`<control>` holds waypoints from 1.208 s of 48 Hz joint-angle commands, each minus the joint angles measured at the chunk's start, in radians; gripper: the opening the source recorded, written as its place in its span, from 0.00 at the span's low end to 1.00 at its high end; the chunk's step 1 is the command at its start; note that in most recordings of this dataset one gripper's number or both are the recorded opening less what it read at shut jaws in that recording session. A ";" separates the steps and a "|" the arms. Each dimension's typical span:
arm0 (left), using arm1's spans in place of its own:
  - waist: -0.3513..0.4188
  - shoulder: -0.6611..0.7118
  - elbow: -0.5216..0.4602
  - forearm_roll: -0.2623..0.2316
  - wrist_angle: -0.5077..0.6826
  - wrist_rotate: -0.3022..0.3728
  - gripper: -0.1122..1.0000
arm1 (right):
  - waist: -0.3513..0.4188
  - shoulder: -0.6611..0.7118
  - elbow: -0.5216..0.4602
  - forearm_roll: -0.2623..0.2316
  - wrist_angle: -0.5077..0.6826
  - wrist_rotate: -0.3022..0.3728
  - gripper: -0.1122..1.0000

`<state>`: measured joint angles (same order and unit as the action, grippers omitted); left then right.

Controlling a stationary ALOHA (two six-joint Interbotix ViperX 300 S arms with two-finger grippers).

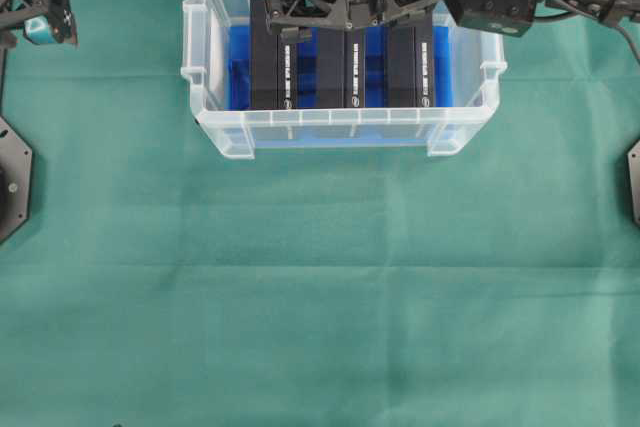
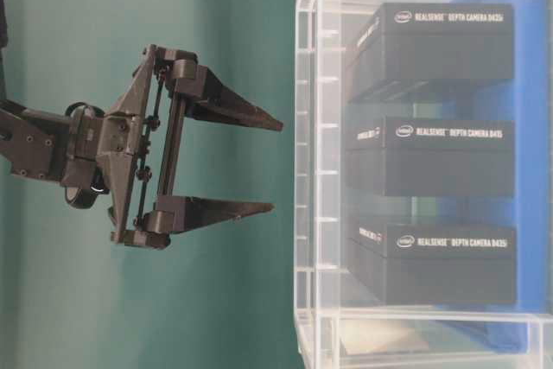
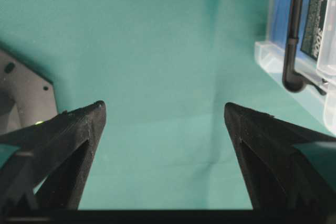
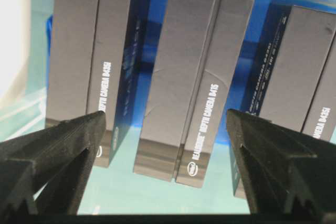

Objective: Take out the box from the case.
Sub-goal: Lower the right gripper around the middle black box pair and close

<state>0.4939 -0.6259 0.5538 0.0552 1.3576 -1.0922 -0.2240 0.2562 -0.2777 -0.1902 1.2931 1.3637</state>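
The case (image 1: 345, 129) is a clear plastic bin with a blue lining, at the back middle of the green cloth. Three black camera boxes stand side by side in it. My right gripper (image 1: 350, 15) hangs open above them and touches none. In the right wrist view its jaws (image 4: 165, 121) straddle the middle box (image 4: 189, 77) from above. The table-level view shows the same gripper (image 2: 276, 166) spread wide just outside the case rim (image 2: 304, 170), facing the middle box (image 2: 432, 157). My left gripper (image 1: 40, 12) sits at the far left, open over bare cloth (image 3: 164, 109).
The left box (image 1: 268, 62) and right box (image 1: 405, 67) flank the middle one with narrow blue gaps between. A corner of the case (image 3: 278, 59) shows at the right of the left wrist view. Black arm bases (image 1: 12, 182) stand at both side edges.
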 commanded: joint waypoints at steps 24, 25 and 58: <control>0.003 -0.005 -0.020 -0.002 -0.003 0.002 0.99 | 0.000 -0.017 -0.021 0.002 -0.005 0.000 0.95; 0.003 -0.006 -0.020 0.000 -0.003 0.002 0.99 | 0.002 -0.015 -0.023 0.002 -0.005 0.000 0.95; 0.003 -0.006 -0.020 0.000 -0.003 0.000 0.99 | 0.000 0.008 -0.012 0.008 -0.006 -0.006 0.95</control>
<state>0.4939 -0.6274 0.5538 0.0552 1.3576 -1.0922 -0.2255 0.2823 -0.2777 -0.1841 1.2901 1.3591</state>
